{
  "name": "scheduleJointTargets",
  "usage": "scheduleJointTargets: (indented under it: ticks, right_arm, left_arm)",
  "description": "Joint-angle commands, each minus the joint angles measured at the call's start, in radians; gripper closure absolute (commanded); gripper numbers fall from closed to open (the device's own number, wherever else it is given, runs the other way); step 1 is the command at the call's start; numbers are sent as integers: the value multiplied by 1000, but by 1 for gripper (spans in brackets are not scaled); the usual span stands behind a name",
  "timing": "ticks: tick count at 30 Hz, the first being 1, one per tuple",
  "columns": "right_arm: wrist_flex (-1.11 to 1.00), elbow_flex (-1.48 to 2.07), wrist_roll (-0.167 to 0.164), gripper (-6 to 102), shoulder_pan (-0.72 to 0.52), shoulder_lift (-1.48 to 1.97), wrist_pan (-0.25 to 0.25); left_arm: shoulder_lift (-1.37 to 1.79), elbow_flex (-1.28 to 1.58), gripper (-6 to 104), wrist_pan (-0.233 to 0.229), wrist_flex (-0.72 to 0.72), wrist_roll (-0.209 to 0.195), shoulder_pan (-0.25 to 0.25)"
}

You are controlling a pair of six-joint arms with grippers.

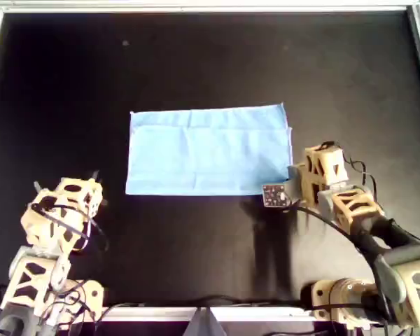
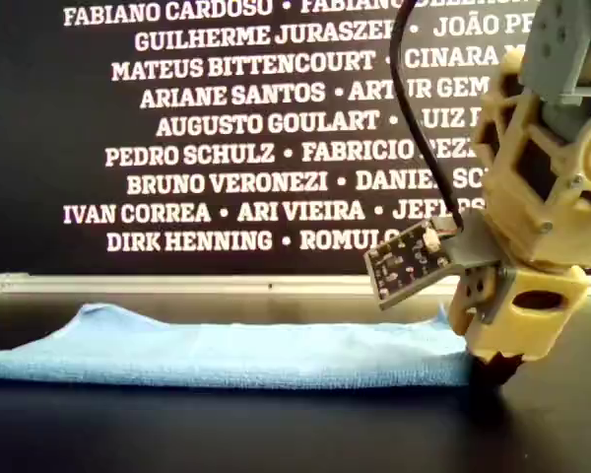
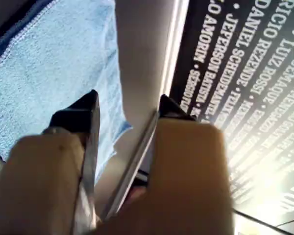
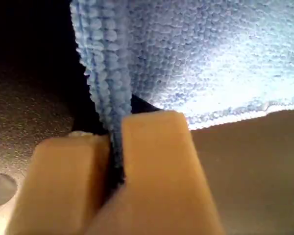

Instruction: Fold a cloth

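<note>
Right gripper pinched the cloth's edge; left gripper stood apart with jaws spread.

Overhead, the cloth (image 1: 208, 150) lay flat mid-table (image 1: 196, 63), the right gripper (image 1: 295, 176) at its right edge, the left gripper (image 1: 64, 187) well off to the view's left. In the exterior view, the cloth (image 2: 227, 353) met that gripper (image 2: 492, 367). The left wrist view showed parted, empty fingers (image 3: 83, 117). The right wrist view showed fingers (image 4: 152, 147) clamped on the hem (image 4: 105, 78).

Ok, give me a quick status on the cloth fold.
Right gripper shut on the cloth edge. Left gripper open, clear of it. Cloth flat on the table. Nothing in the way.
</note>
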Motion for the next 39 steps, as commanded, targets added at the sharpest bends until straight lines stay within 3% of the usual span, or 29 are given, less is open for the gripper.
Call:
scheduleJointTargets:
  ticks: [1,10,22,32,39]
  right_arm:
    - [-11,-35,5,97,-11,40,-6]
    - [-11,-32,6,97,-11,101,11]
    - [-20,-126,6,97,35,293,-6]
    - [-21,-347,6,97,311,187,11]
    - [-21,-647,6,97,413,-124,11]
  left_arm:
    - [3,-12,55,5,-8,3,2]
    - [3,-12,55,5,-8,3,2]
    - [5,-12,55,5,-8,5,2]
    - [14,-12,55,2,-8,5,9]
    - [9,-12,55,-8,-8,5,9]
